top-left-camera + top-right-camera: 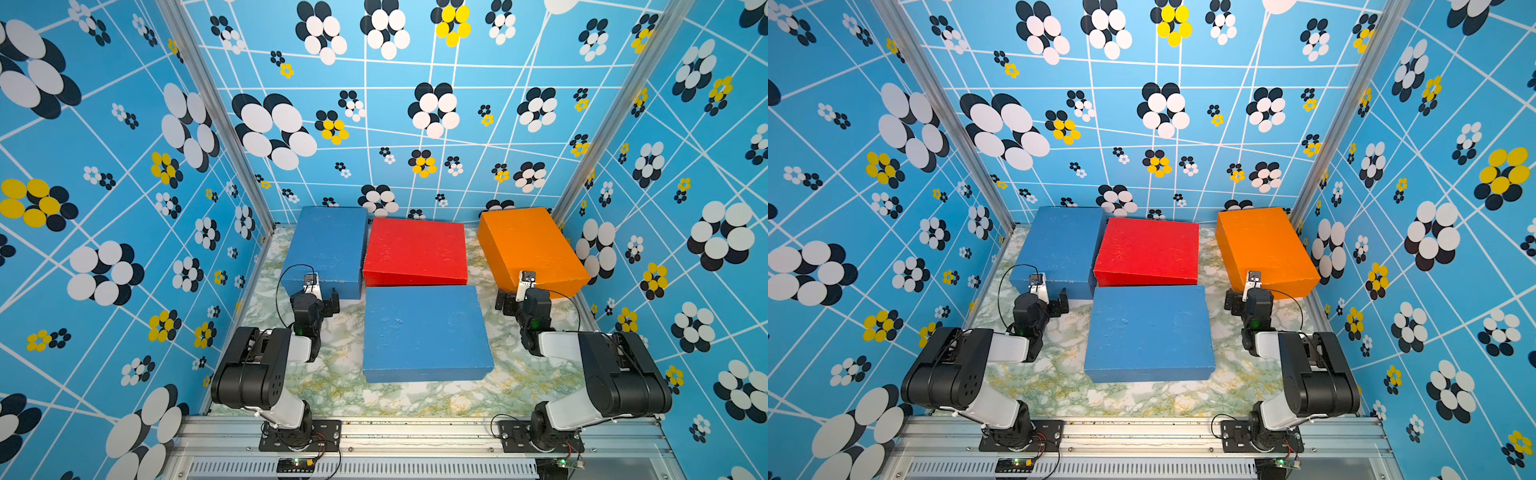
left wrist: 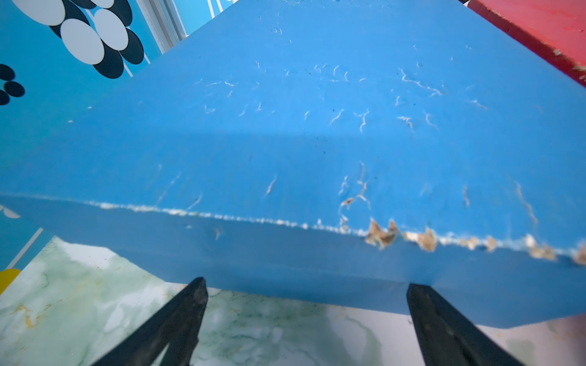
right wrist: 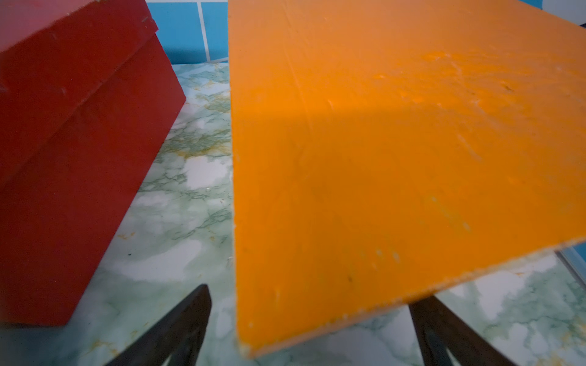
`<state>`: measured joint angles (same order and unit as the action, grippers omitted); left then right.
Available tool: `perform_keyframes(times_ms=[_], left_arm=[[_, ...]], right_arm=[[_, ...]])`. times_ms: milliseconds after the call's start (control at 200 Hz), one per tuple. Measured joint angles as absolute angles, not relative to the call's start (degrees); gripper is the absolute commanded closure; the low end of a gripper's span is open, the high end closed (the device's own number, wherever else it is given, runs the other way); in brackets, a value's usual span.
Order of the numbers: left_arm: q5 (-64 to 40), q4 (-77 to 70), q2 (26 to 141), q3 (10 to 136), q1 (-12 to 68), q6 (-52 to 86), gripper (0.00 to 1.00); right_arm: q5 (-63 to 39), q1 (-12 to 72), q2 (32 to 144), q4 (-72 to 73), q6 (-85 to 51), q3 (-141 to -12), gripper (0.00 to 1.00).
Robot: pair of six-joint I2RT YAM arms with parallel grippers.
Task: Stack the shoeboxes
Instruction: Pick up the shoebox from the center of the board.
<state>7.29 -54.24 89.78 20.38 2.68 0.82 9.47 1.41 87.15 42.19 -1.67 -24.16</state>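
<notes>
Four shoeboxes sit on the marble table in both top views. One blue shoebox (image 1: 328,249) (image 1: 1059,249) is at the back left, a red one (image 1: 415,253) (image 1: 1148,253) beside it, and an orange one (image 1: 530,249) (image 1: 1266,249) at the back right, angled. The second blue shoebox (image 1: 424,332) (image 1: 1148,332) lies front centre. My left gripper (image 1: 321,298) (image 2: 307,285) stands open just short of the back-left blue box's (image 2: 317,126) near side. At the orange box's (image 3: 396,158) near corner my right gripper (image 1: 513,303) (image 3: 310,294) is open, holding nothing.
Patterned blue walls close in the table (image 1: 332,374) on three sides, with metal posts at the back corners. The orange box sits close to the right wall. A narrow strip of table (image 3: 190,190) separates the red box (image 3: 63,158) from the orange one.
</notes>
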Motion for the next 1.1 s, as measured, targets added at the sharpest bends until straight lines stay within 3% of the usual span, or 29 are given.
perform_keyframes(times_ms=[300,590,930,1010,1100], left_arm=[[7.2,-54.2,89.8,20.4,2.7,0.8,0.01],[-4.6,-52.7,89.8,21.2,-1.1,0.8,0.01],[1.3,-53.5,89.8,21.0,2.2,0.1,0.01],[6.9,-55.1,88.4,19.4,5.7,-0.9,0.00],[15.4,-52.2,83.9,19.3,11.5,-3.8,0.00]], right_arm=[[9.5,1.4,87.2,42.2,-1.7,-24.2,0.01],[9.3,1.4,87.2,42.2,-1.7,-24.2,0.01],[9.3,1.4,87.1,41.9,-1.7,-24.3,0.01],[9.4,1.4,86.0,31.5,-2.1,-29.0,0.01],[8.8,1.3,86.6,12.0,-2.5,-43.8,0.01]])
